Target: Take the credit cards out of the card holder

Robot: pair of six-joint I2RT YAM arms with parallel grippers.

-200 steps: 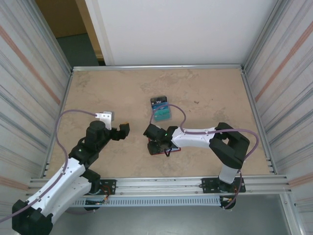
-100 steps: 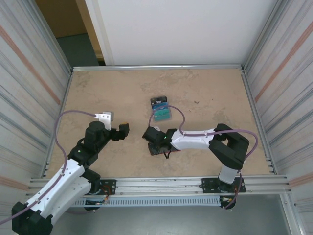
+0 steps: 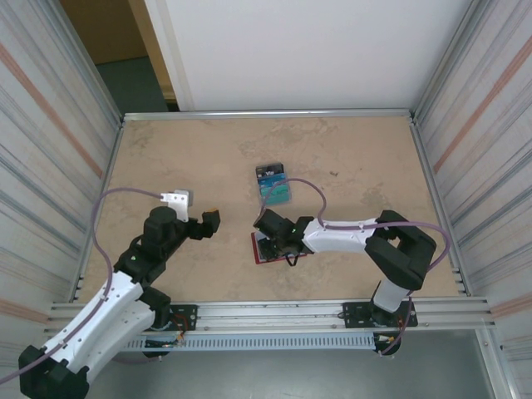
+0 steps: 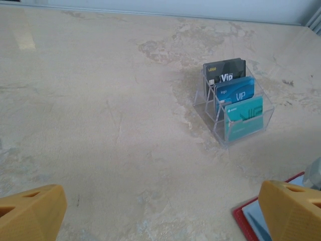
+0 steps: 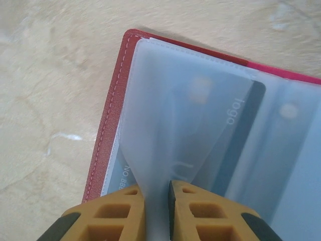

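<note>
On the counter (image 3: 357, 150), near the arms, the open red card holder (image 3: 257, 248) is lying flat, its left edge showing more than before. The right gripper (image 5: 156, 201) is closing almost fully, pinching a clear sleeve (image 5: 165, 115); a dark credit card (image 5: 241, 130) is showing beneath. The left gripper (image 4: 160, 211) is still hanging wide open and empty.

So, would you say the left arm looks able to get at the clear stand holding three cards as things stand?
Probably yes: the open left end effector faces the clear stand across bare table, nothing between, and the right end effector is aside on the red card holder.
</note>
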